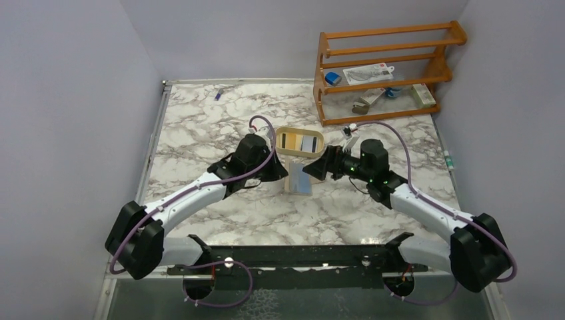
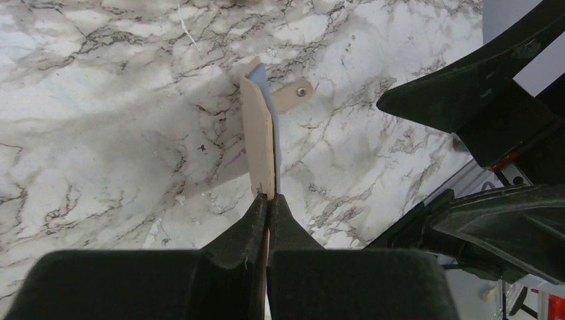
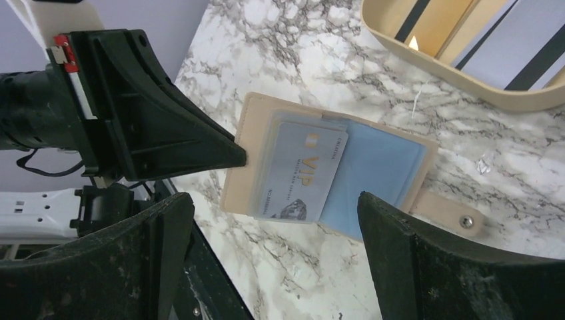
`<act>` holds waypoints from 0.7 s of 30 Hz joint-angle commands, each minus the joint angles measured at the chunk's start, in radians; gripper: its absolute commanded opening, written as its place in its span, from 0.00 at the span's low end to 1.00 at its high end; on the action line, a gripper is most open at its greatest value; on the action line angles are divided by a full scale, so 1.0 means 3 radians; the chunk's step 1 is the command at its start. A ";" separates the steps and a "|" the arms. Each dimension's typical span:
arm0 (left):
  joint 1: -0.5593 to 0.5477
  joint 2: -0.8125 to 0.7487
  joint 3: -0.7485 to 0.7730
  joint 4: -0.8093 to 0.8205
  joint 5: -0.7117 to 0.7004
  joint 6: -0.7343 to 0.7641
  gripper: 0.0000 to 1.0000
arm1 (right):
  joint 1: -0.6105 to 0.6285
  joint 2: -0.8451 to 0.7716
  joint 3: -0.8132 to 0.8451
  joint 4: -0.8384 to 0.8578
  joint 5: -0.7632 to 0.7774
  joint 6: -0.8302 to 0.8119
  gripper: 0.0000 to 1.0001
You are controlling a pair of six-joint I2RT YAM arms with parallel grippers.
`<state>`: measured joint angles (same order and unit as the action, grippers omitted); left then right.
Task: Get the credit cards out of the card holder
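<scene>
The tan card holder (image 3: 250, 143) is held up open near the table's middle, also visible in the top view (image 1: 299, 181). A pale grey credit card (image 3: 303, 170) marked VIP sticks partly out of its clear pocket, over a light blue card (image 3: 383, 177). The snap tab (image 3: 453, 215) points away. My left gripper (image 2: 270, 199) is shut on the card holder's (image 2: 258, 133) tan edge, lifting that flap edge-on. My right gripper (image 3: 274, 200) hangs open just above the protruding cards, touching nothing. Several more credit cards (image 3: 460, 27), striped and yellowish, lie in a cream tray.
The cream oval tray (image 1: 280, 136) sits just behind the card holder. A wooden rack (image 1: 383, 67) with small items stands at the back right. A small purple object (image 1: 218, 95) lies at the back left, and a small tube (image 1: 449, 160) by the right edge.
</scene>
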<state>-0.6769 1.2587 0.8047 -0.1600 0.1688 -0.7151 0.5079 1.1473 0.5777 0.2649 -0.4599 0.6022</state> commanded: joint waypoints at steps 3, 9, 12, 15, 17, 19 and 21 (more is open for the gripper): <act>-0.0088 0.0106 -0.0119 0.0082 0.0091 -0.0194 0.00 | 0.0131 0.0071 -0.0200 0.0074 0.0065 0.0024 0.96; -0.0126 0.0039 -0.0517 0.0254 0.0126 -0.0408 0.00 | 0.0254 0.0155 -0.0458 0.0415 -0.0043 0.0212 0.92; -0.0140 0.0006 -0.0803 0.0392 0.0061 -0.0494 0.00 | 0.0255 0.0388 -0.0682 0.0925 -0.0181 0.0377 0.91; -0.0172 0.0006 -0.1067 0.0625 0.0040 -0.0605 0.00 | 0.0256 0.0682 -0.0926 0.1762 -0.0397 0.0584 0.90; -0.0212 0.0022 -0.1180 0.0724 -0.0015 -0.0667 0.00 | 0.0258 0.0898 -0.1041 0.2316 -0.0539 0.0737 0.89; -0.0238 0.0050 -0.1254 0.0769 -0.0085 -0.0703 0.00 | 0.0260 0.1145 -0.1025 0.2654 -0.0649 0.0853 0.88; -0.0245 0.0089 -0.1305 0.0833 -0.0119 -0.0710 0.00 | 0.0260 0.1296 -0.0981 0.2795 -0.0694 0.0907 0.88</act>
<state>-0.7361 1.2816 0.4454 0.0143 0.1734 -0.8978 0.5816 1.4639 0.2687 0.7998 -0.5793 0.7952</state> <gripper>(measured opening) 0.008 0.883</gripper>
